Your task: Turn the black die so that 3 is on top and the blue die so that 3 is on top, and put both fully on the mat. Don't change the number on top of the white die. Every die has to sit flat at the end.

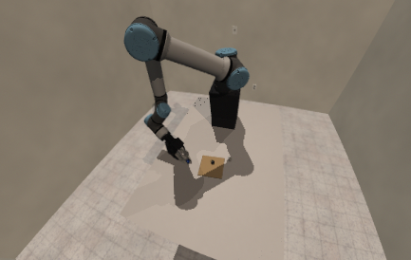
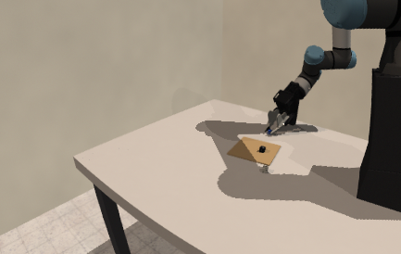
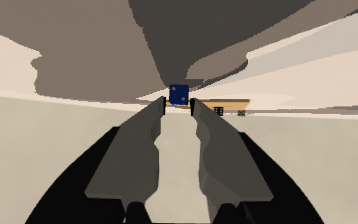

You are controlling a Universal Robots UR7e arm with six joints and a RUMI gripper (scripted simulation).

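Observation:
The blue die is at the fingertips, left of the mat in the top view; two pips show on its face in the wrist view. My gripper is slightly open, tilted low over the table, with a narrow gap on each side of the die. The black die sits on the orange mat. The white die is off the mat, beside its edge. The top numbers are too small to read.
The robot's black pedestal stands on the table behind the mat in the top view. The arm reaches over from it, and its shadows fall across the mat and table.

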